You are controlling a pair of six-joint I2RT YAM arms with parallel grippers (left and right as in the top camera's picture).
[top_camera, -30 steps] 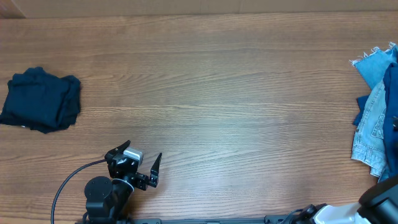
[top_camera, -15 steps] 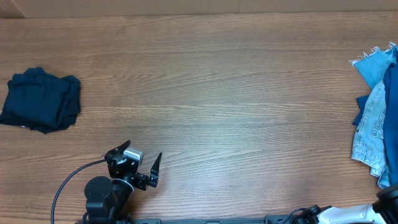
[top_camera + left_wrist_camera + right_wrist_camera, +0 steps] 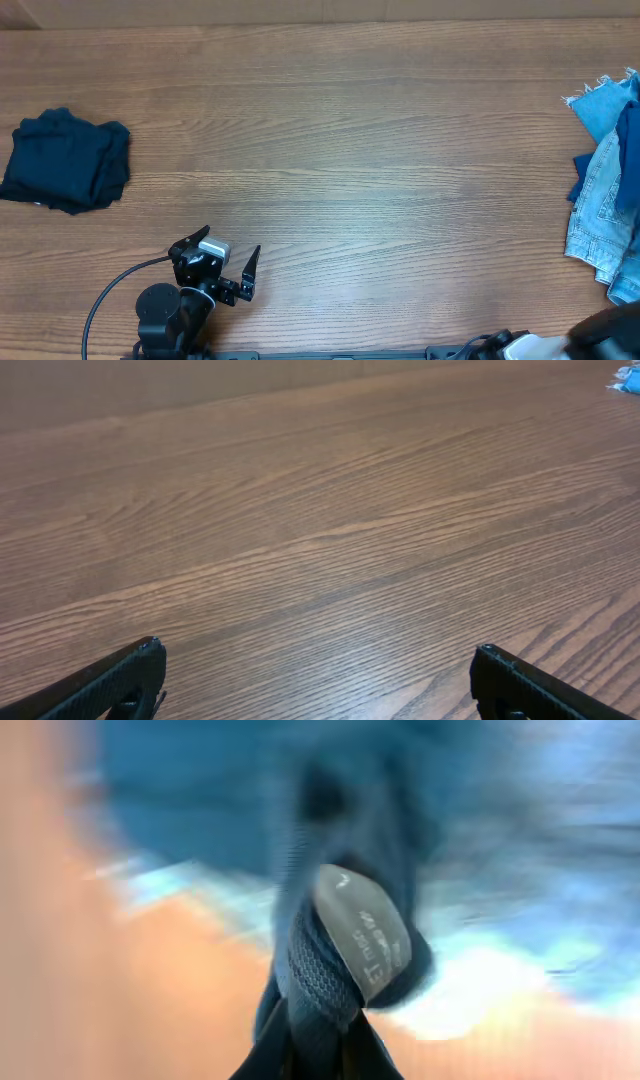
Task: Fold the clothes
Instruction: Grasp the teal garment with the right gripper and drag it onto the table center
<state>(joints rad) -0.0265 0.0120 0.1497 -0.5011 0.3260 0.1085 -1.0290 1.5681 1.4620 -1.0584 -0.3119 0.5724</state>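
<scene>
Moved since a second ago: right gripper (image 3: 312,1055), jaws gone from wide to clamped on a bunched ridge of the large mid-blue knit garment (image 3: 320,970), just beside its pale sewn-in label (image 3: 365,935).
Location of that garment: far right edge of the overhead view, heaped with pale blue frayed denim pieces (image 3: 595,215).
Dark navy garment (image 3: 68,160): bundled at the left edge, well apart.
Left gripper (image 3: 320,678): jaws wide, empty, over bare brown wooden table (image 3: 380,150).
Handling, judged: knit soft, light, limp, stretchy; likely to drape and drag its neighbours.
Best hold: hem, collar seam or corner rather than mid-panel; a thin pinch may slip.
</scene>
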